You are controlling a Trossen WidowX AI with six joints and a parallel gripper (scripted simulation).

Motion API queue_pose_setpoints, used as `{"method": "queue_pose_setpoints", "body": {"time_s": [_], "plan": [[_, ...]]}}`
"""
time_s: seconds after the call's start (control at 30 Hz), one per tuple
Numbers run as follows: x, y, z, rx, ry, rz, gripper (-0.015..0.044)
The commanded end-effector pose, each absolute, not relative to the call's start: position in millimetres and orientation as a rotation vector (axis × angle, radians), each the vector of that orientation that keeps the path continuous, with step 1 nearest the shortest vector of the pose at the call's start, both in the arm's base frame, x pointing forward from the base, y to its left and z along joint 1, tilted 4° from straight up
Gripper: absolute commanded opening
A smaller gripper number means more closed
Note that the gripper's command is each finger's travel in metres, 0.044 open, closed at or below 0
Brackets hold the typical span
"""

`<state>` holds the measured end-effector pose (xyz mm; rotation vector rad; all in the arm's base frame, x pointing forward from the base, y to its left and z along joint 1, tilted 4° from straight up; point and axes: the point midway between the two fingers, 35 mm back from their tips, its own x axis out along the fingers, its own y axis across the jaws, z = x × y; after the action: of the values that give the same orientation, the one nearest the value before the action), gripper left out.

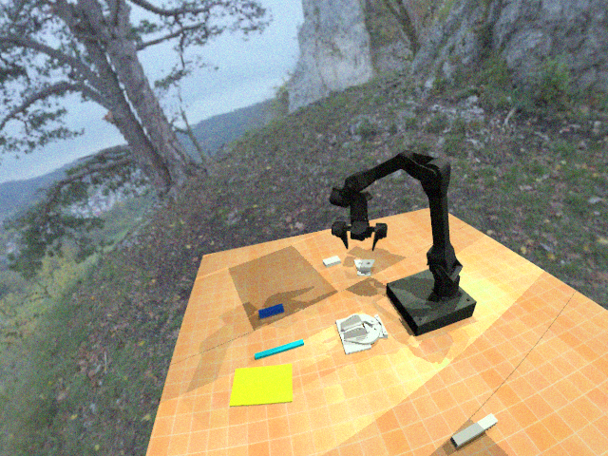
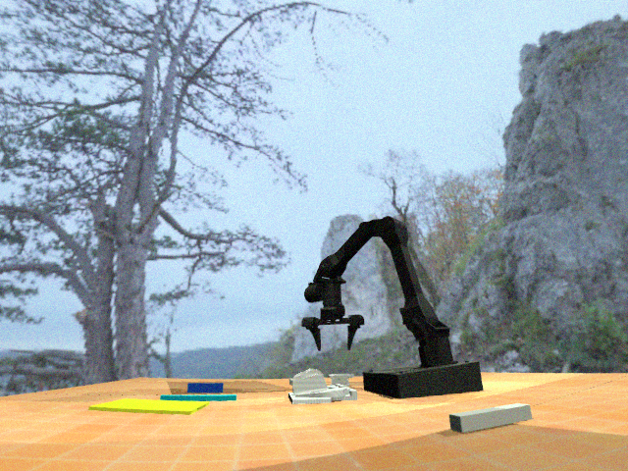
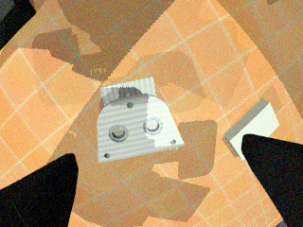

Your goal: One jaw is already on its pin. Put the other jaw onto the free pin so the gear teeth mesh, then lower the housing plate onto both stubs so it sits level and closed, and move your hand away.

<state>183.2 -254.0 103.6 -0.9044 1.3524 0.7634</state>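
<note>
The housing plate (image 1: 364, 263) (image 3: 134, 146) is pale, with a rounded end, two ringed holes and smaller holes. It rests raised on a white support (image 3: 151, 86). My gripper (image 1: 360, 249) (image 2: 334, 349) (image 3: 163, 154) is wide open and empty, above the plate, with the plate between the fingertips in the wrist view. The white base (image 1: 354, 349) (image 2: 310, 399) lies nearer the top camera, away from my gripper. Two pale jaws (image 1: 354, 333) (image 2: 308, 384) lie on it side by side. The pins are hidden, and the teeth are too small to judge.
A white block (image 1: 331, 260) (image 3: 259, 127) lies beside the plate. A blue block (image 1: 271, 311) (image 2: 204, 387), a cyan bar (image 1: 278, 349) (image 2: 197, 397) and a yellow sheet (image 1: 261, 385) (image 2: 148, 405) lie left of the base. A grey bar (image 1: 473, 430) (image 2: 490, 418) lies at the front right.
</note>
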Motion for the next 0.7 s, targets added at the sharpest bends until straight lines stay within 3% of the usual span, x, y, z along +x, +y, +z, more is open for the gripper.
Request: {"method": "queue_pose_setpoints", "body": {"time_s": [0.0, 0.67], "plan": [[171.9, -263.1, 101.7, -0.947, 1.327, 0.824, 0.0440], [166.3, -270.6, 60.9, -0.983, 1.308, 0.862, 0.0440]]}}
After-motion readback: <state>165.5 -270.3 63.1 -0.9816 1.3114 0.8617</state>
